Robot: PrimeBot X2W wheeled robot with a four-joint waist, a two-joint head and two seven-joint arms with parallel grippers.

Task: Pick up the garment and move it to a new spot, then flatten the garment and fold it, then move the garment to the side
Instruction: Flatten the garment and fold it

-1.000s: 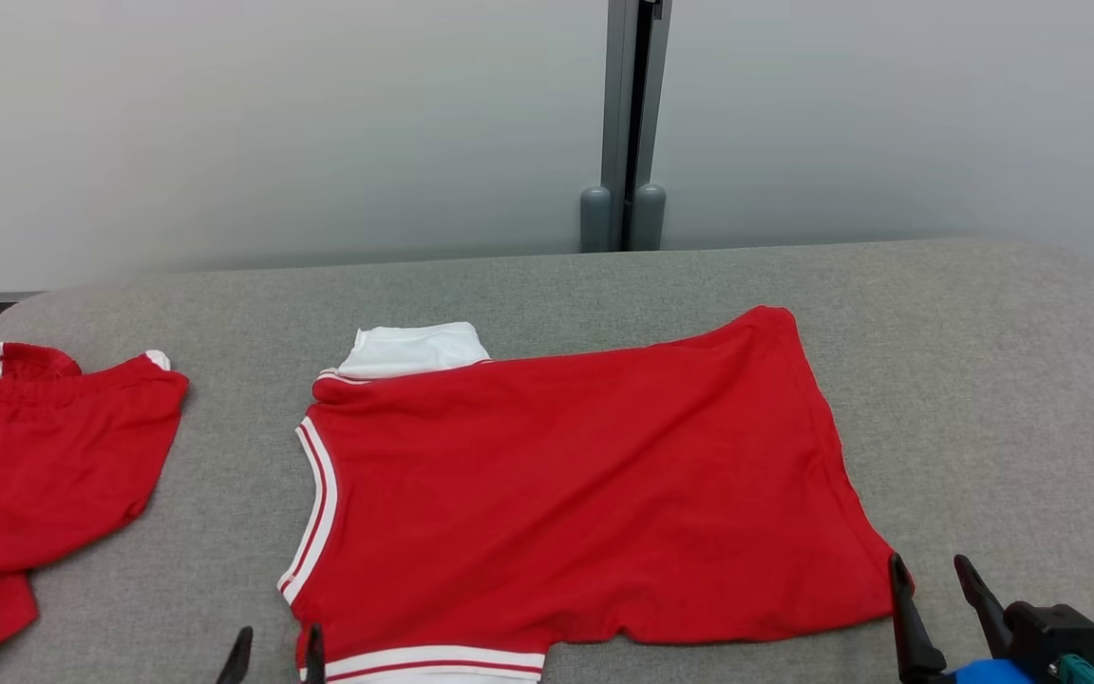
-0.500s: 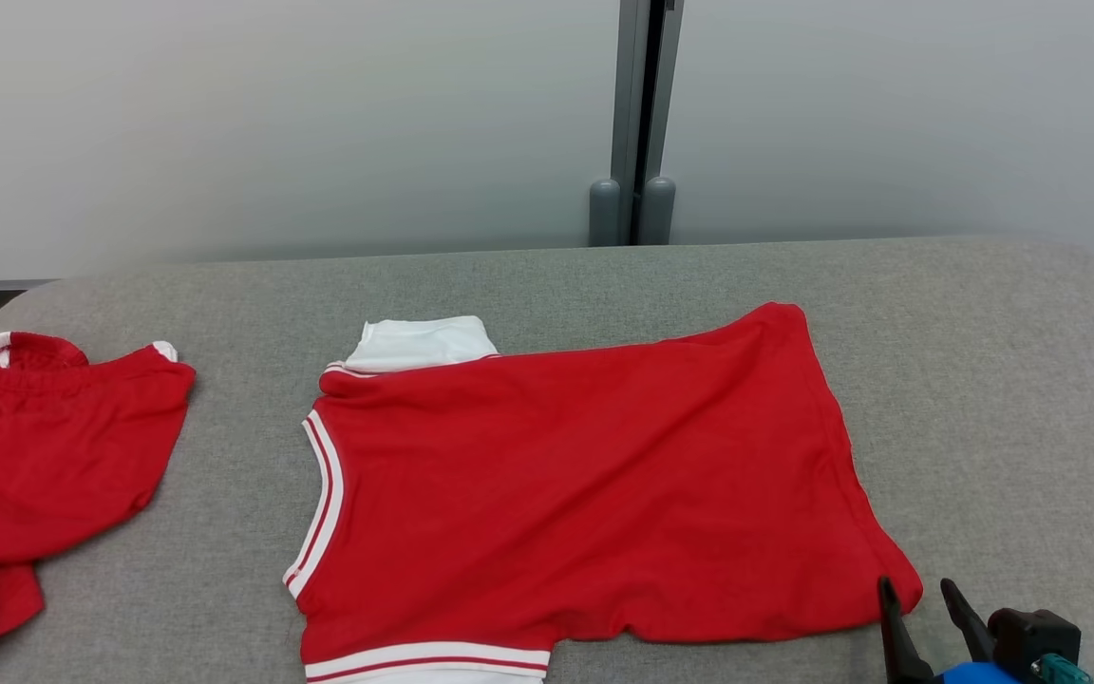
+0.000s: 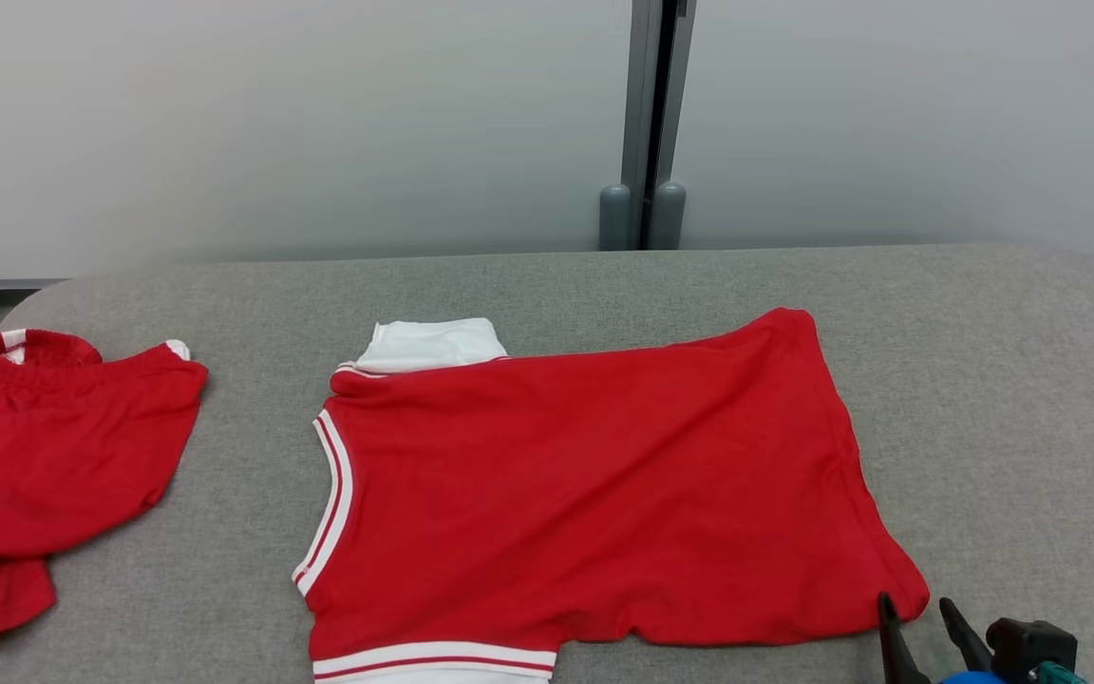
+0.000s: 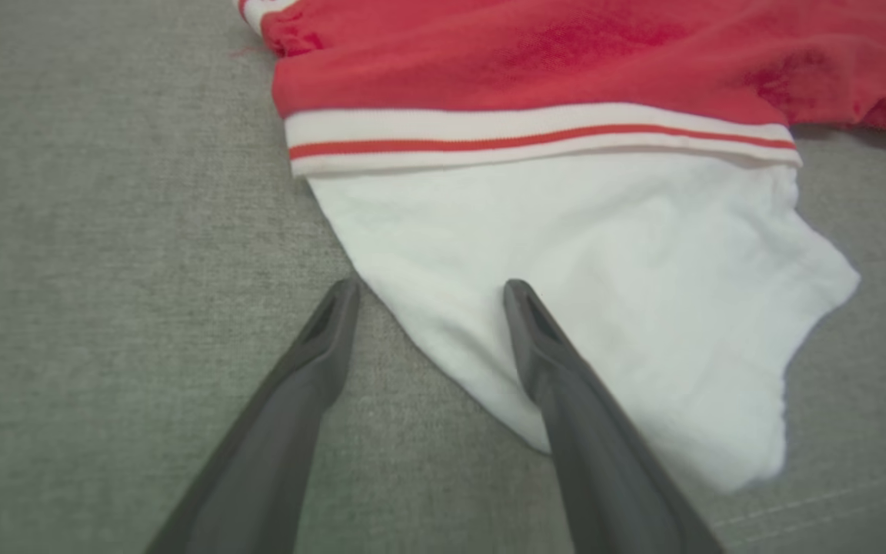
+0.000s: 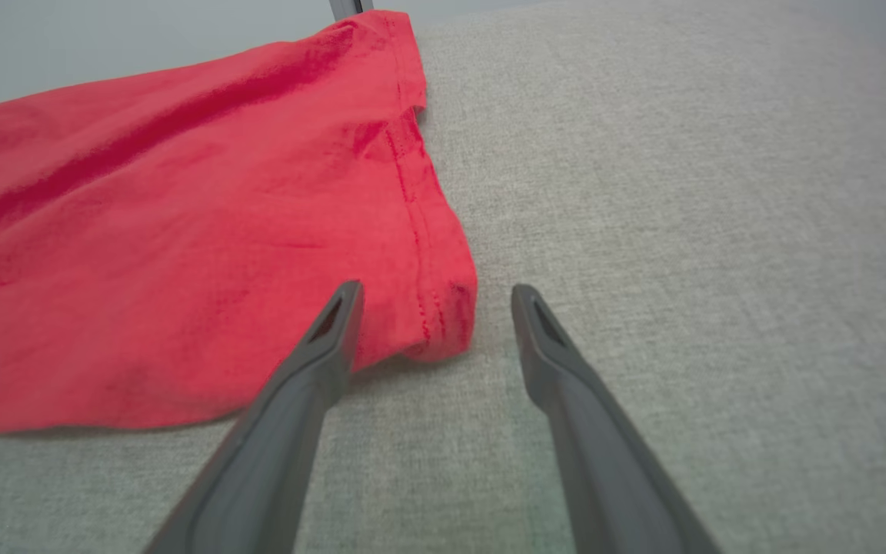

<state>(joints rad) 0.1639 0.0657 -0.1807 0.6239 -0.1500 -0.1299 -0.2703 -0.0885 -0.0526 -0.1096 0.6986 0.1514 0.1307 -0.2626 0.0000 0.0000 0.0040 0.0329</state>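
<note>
The garment is a red top with white sleeves and white-and-red striped trim, spread flat across the middle of the grey table. My right gripper stands open at the garment's near right corner, with that red hem corner between its spread fingers and nothing gripped. In the left wrist view my left gripper is open over the white sleeve below the striped band; one finger lies over the white cloth and the other over bare table.
A second red garment lies crumpled at the table's left edge. A grey post stands against the pale wall behind the table. Bare grey table surface stretches to the right and behind the spread garment.
The head camera has shifted, so the scene sits further right. The left gripper's fingertips, seen at the bottom edge a second ago, have left the head view, and the right gripper sits lower.
</note>
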